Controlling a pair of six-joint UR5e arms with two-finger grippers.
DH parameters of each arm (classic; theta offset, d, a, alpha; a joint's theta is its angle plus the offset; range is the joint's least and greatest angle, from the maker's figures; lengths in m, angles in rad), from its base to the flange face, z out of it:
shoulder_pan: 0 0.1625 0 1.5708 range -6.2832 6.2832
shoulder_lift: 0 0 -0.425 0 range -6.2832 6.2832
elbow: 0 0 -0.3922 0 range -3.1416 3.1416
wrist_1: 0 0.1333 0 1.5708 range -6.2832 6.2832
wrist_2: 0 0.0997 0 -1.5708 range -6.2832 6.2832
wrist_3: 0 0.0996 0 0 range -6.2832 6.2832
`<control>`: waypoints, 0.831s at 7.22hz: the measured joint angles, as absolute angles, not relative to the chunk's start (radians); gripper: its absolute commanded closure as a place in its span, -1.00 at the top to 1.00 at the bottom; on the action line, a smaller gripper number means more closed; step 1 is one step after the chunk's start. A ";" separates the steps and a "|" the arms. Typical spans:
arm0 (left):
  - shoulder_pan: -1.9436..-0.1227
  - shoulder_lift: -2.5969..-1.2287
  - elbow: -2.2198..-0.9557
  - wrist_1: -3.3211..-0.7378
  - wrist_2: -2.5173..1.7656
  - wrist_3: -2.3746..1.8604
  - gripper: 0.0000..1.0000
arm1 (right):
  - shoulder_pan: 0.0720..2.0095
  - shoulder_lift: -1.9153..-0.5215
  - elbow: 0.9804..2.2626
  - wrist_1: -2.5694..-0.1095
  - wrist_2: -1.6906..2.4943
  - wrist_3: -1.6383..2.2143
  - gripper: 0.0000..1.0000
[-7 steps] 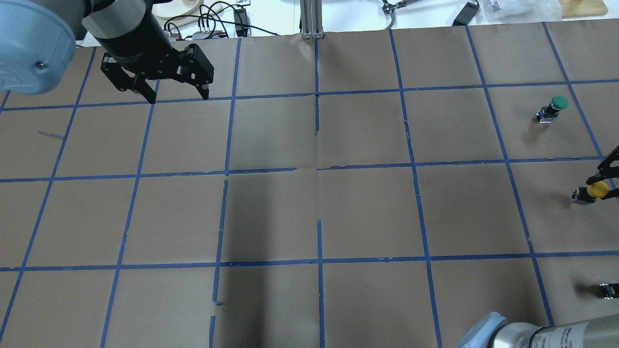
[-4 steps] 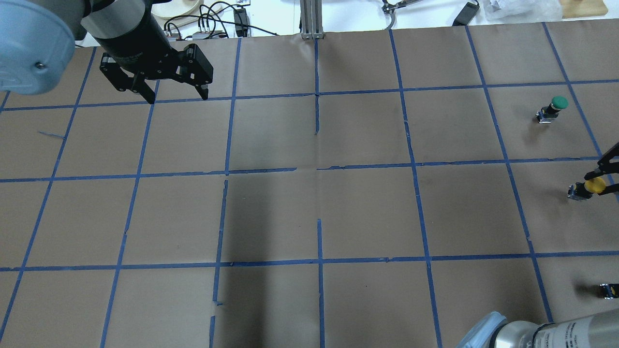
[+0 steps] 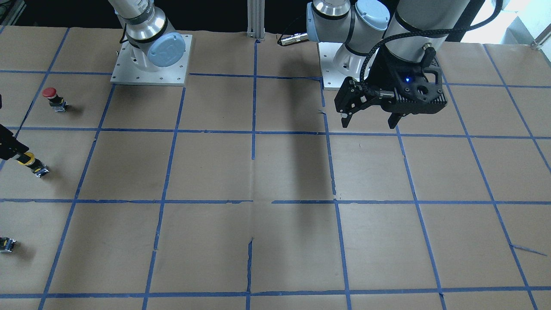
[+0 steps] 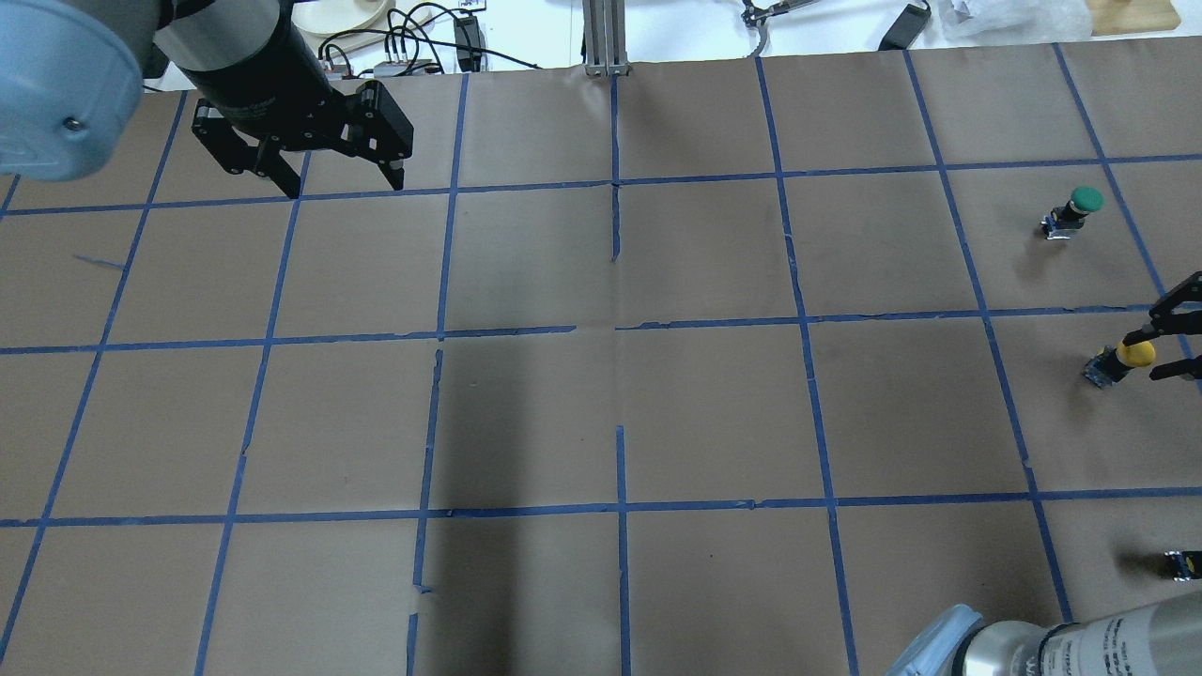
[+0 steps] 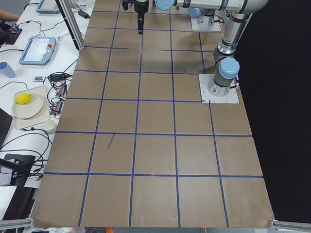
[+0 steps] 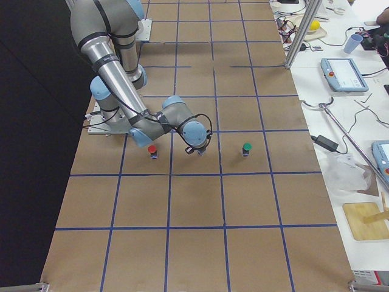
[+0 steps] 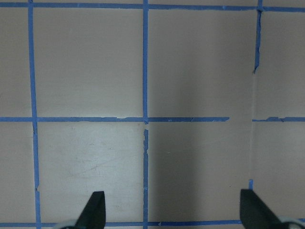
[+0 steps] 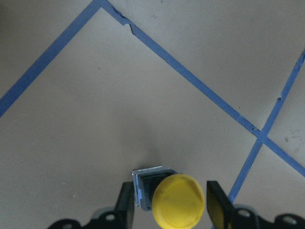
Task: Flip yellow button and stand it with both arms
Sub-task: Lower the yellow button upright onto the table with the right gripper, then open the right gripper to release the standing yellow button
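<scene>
The yellow button (image 4: 1132, 356) has a round yellow cap and a grey-black base. It is coming free between the opening fingers of my right gripper (image 4: 1155, 352) at the table's right edge, cap toward the gripper and base pointing away. In the right wrist view the cap (image 8: 177, 200) fills the space between the two fingers (image 8: 125, 204), just above the paper. The front view shows the button (image 3: 35, 166) at the tip of the right gripper (image 3: 22, 157). My left gripper (image 4: 345, 186) hovers open and empty over the far left of the table, also seen in the front view (image 3: 368, 125).
A green-capped button (image 4: 1075, 208) stands beyond the yellow one. A red-capped button (image 3: 52, 97) stands nearer the robot. The tiny dark block at the top view's right edge is its base. Blue tape grids the brown paper. The arm base plates (image 3: 148, 64) sit at the robot's side.
My right gripper has moved left and slightly farther across the table, carrying the yellow button with it. The left gripper has barely moved.
</scene>
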State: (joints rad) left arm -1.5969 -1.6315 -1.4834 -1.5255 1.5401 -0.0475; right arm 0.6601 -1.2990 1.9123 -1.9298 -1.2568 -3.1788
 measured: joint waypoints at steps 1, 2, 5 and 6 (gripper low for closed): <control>-1.597 -1.633 -1.482 -1.526 1.539 -0.048 1.00 | 0.661 -1.302 1.903 -1.931 -1.260 -3.140 0.99; -1.597 -1.634 -1.482 -1.528 1.538 -0.048 1.00 | 0.665 -1.321 1.871 -1.925 -1.262 -3.068 0.99; -1.597 -1.634 -1.481 -1.528 1.537 -0.048 1.00 | 0.765 -1.376 1.684 -1.784 -1.276 -2.856 0.99; -1.596 -1.634 -1.480 -1.527 1.537 -0.048 1.00 | 0.829 -1.388 1.610 -1.711 -1.282 -2.779 0.99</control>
State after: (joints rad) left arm -1.5961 -1.6342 -1.4801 -1.5272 1.5367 -0.0476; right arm 0.8295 -1.3875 1.6103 -1.7111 -1.2822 -2.7792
